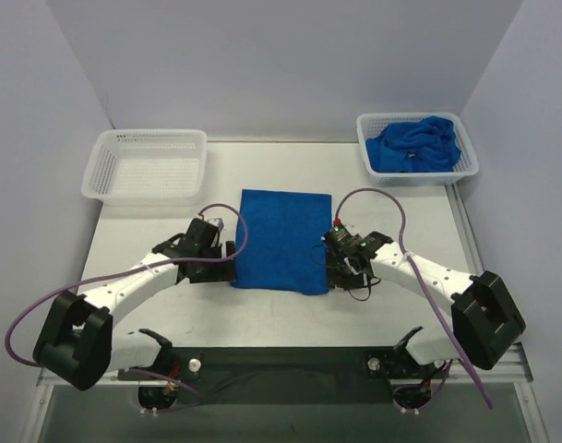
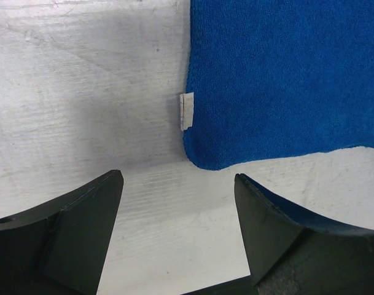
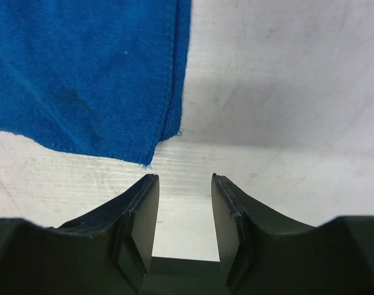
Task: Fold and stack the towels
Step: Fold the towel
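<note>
A folded royal-blue towel [image 1: 282, 240] lies flat in the middle of the table, between the two arms. More blue towels [image 1: 414, 144] sit crumpled in the white mesh basket [image 1: 419, 178] at the back right. My left gripper [image 1: 227, 249] stands open just off the folded towel's near-left corner, which carries a small white tag [image 2: 187, 110]. In the left wrist view the towel [image 2: 285, 80] lies ahead of the gripper [image 2: 179, 178], with bare table between the fingers. My right gripper [image 1: 329, 255] is open beside the near-right corner. The right wrist view shows the towel [image 3: 82, 67] just beyond the empty gripper [image 3: 183, 178].
A second white mesh basket [image 1: 142, 192] stands at the back left with nothing in it. The white table [image 1: 151, 221] ends at a raised rail along its right side [image 1: 463, 231]. Purple cables loop over both arms.
</note>
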